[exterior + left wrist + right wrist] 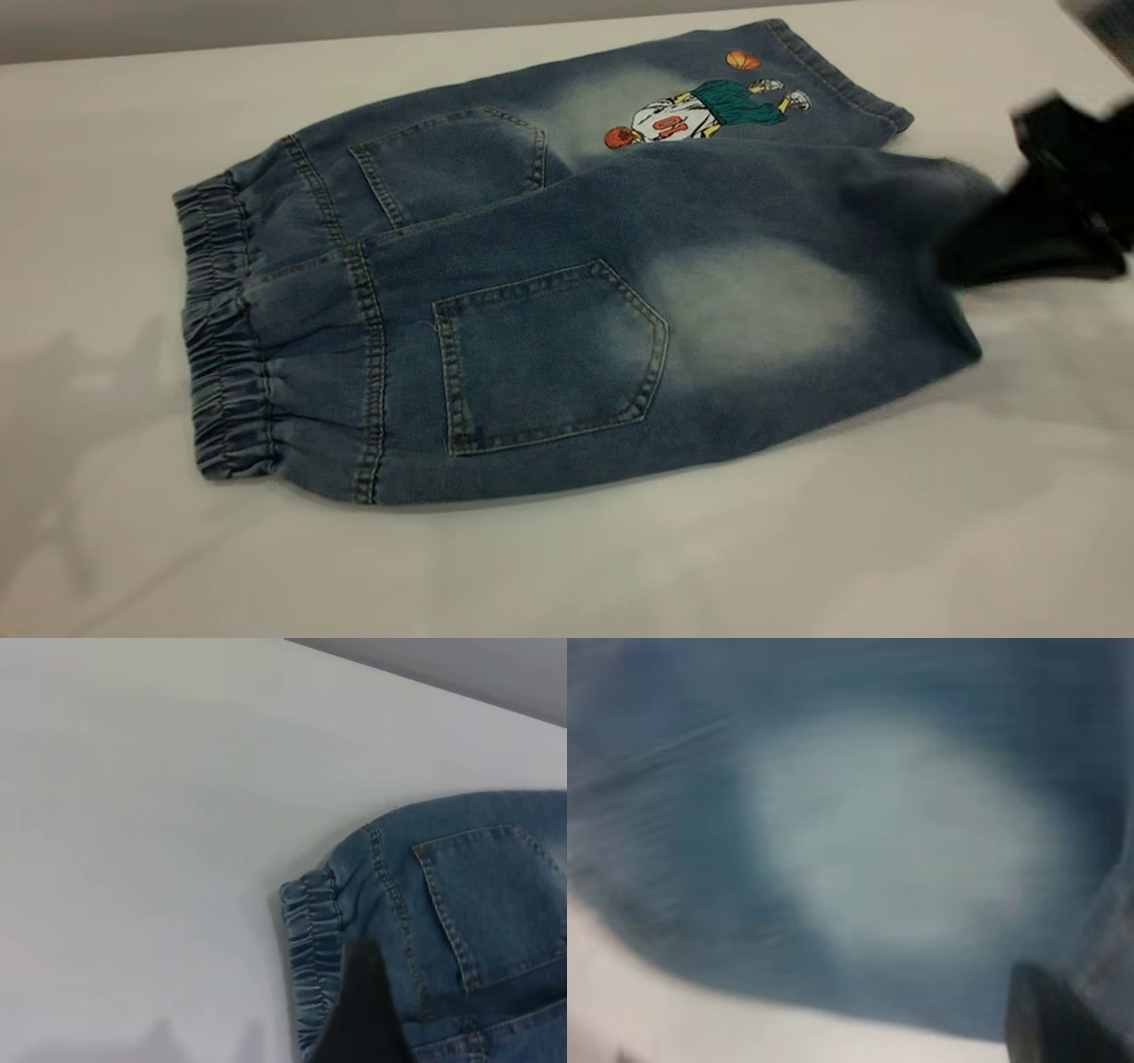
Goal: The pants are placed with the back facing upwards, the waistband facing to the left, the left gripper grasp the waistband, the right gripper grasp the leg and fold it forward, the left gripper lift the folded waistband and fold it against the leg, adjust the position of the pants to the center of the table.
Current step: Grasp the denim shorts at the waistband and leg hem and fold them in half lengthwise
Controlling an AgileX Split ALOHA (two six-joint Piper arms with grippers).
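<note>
Lying back-up on the table (133,115), the pants (532,292) hold nothing.

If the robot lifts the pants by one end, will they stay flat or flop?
Probably flop: the pants are soft denim, already draped and wrinkled on the table. The gathered waistband looks stretchy and easy to bunch. They are unlikely to roll.

The right gripper (1032,252) reaches in low from the right edge, dark and blurred; finger position unclear
</note>
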